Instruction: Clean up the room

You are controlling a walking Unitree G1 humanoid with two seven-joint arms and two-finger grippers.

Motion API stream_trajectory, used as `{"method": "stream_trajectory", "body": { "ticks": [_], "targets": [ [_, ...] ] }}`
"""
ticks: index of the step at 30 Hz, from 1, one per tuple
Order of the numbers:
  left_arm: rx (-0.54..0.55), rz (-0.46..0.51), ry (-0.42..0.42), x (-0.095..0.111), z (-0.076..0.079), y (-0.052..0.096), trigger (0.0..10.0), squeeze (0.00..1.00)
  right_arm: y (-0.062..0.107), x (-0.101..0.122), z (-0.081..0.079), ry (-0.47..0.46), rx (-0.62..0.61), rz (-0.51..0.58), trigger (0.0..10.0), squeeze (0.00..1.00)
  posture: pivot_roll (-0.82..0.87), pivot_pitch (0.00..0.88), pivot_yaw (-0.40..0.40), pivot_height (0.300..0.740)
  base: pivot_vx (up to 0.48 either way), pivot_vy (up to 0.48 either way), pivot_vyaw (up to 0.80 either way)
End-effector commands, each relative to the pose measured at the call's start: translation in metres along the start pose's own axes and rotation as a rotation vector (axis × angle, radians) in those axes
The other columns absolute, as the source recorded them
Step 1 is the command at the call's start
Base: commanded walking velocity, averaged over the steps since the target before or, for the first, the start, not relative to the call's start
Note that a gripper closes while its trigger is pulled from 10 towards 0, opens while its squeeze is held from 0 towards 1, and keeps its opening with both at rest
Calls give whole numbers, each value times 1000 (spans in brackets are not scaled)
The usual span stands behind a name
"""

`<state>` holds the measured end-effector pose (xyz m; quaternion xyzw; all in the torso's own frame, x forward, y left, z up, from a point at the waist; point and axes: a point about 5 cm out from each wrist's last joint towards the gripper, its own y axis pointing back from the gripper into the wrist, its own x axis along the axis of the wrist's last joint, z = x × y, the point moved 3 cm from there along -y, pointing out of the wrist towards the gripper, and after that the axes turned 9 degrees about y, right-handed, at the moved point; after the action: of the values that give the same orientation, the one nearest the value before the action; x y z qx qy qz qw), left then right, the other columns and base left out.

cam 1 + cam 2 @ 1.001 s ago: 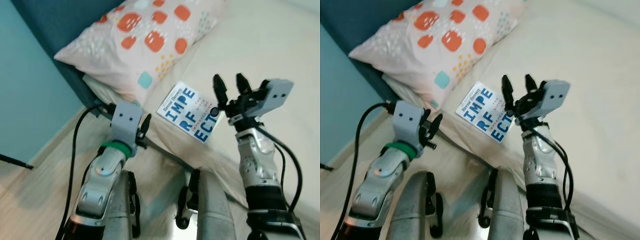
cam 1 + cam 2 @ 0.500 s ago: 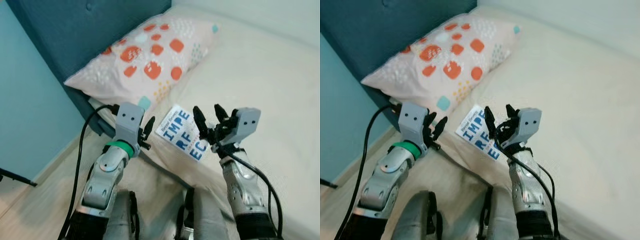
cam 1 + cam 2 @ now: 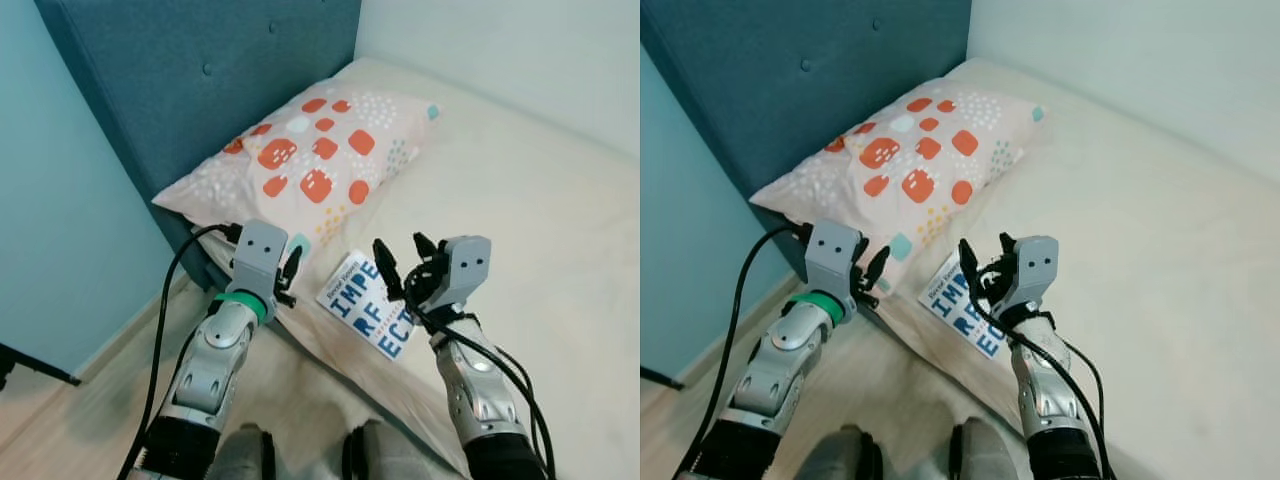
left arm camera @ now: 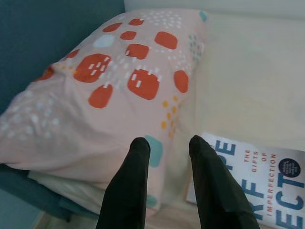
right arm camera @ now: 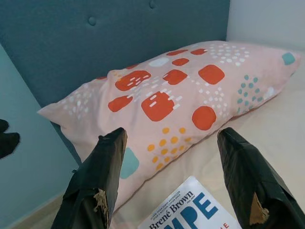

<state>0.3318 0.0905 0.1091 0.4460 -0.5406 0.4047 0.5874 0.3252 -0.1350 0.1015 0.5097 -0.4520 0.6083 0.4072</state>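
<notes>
A white book with blue letters (image 3: 368,316) lies flat on the cream bed (image 3: 540,230), close to its near edge and just below a pillow with orange patches (image 3: 315,165). My right gripper (image 3: 400,260) hovers over the book's right part, open wide with nothing between its fingers; in the right wrist view the book (image 5: 190,214) lies below the fingers and the pillow (image 5: 171,100) beyond. My left gripper (image 3: 290,268) hangs at the pillow's lower corner, left of the book. It is open by a narrow gap (image 4: 168,140) and holds nothing.
A dark blue padded headboard (image 3: 200,90) stands behind the pillow, with a teal wall (image 3: 60,200) to its left and a white wall (image 3: 520,50) along the bed's far side. Pale wooden floor (image 3: 80,420) runs beside the bed. My legs are at the bottom of the eye views.
The camera has risen and pulled back, so more of the headboard, pillow and bed is in view. Both grippers stay by the book, the right one now over it.
</notes>
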Motion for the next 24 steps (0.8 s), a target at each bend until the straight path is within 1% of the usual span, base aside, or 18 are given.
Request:
{"method": "stream_trajectory", "body": {
  "ticks": [1, 4, 11, 12, 16, 24],
  "targets": [
    [0, -9, -2, -5, 0, -1, 10000, 0, 3, -8, -3, 19, -6, -28, 10000, 0, -23, 0, 13, 732, 0, 0, 0],
    [-4, -4, 2, -6, 1, -3, 10000, 0, 1, -9, -4, 30, -12, -30, 10000, 0, -24, 0, 13, 732, 0, 0, 0],
    [-5, -4, 1, -12, 2, -4, 10000, 0, 2, -16, -3, 27, -29, -46, 10000, 0, -27, 0, 21, 732, 0, 0, 0],
    [-2, -8, 1, -15, 1, -4, 10000, 0, 3, -18, -4, 40, -26, -50, 10000, 0, -34, 0, 27, 732, 0, 0, 0],
    [6, -14, -3, -18, -1, -3, 10000, 0, 5, -22, -7, 42, -24, -58, 10000, 0, -33, 0, 27, 732, 0, 0, 0],
    [25, -10, -20, -20, -6, -4, 10000, 0, 4, -26, -5, 37, -56, -71, 10000, 0, -32, 0, 26, 732, 0, 0, 0]
  ]
}}
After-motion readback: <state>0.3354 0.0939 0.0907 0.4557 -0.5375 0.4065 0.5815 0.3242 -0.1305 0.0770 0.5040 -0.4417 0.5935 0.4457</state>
